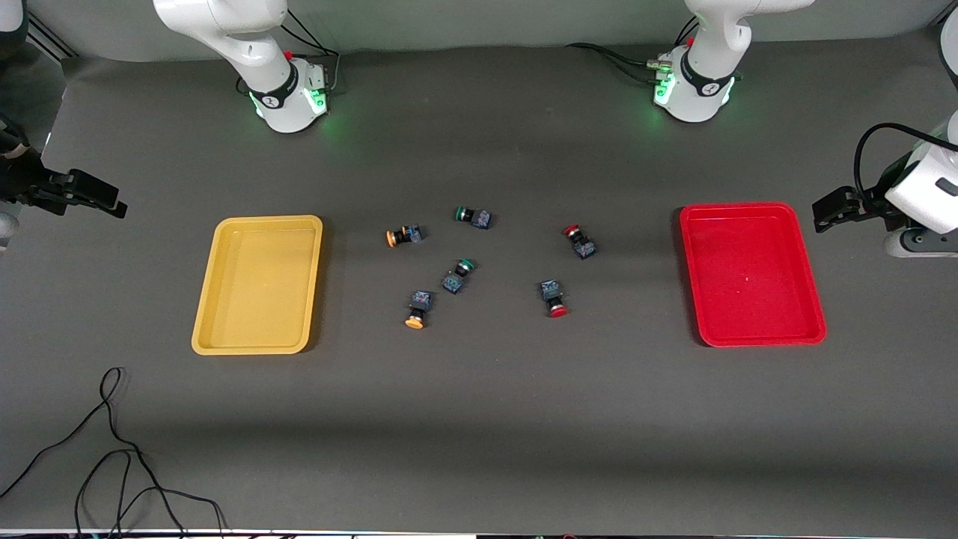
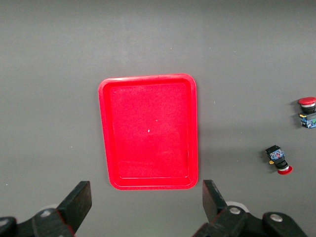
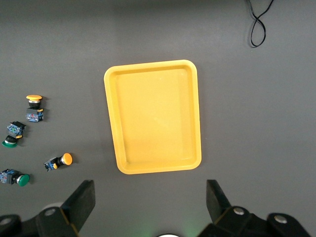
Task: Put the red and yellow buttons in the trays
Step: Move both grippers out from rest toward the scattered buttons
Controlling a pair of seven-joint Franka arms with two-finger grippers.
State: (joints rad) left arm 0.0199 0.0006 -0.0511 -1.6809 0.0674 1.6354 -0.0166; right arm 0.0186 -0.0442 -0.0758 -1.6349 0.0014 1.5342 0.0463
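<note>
1. Six push-button switches scattered mid-counter between two trays: yellow tray (image 1: pixel 258 284) toward the right arm's end, red tray (image 1: pixel 751 274) toward the left arm's end, both bare inside, long axes running toward the front camera.
2. Two green-capped switches (image 1: pixel 472 216) (image 1: pixel 458 275) lying among the task's buttons; loose black cable (image 1: pixel 112 449) curled on the counter (image 1: pixel 479 419) near the front edge, well apart from everything else.
3. Left gripper (image 2: pixel 145 200) up in the air just off the red tray's outer end, jaws spread wide, holding and touching nothing.
4. Right gripper (image 3: pixel 150 197) likewise in the air off the yellow tray's outer end, jaws wide apart, gripping nothing.
5. Two yellow buttons (image 1: pixel 404 236) (image 1: pixel 418 308) closer to the yellow tray: the farther one on its side, cap pointing toward that tray; the nearer one with cap pointing toward the front camera.
6. Two red buttons (image 1: pixel 580 241) (image 1: pixel 554 298) closer to the red tray: the farther one with cap turned toward the robots' bases, the nearer one with cap toward the front camera.
</note>
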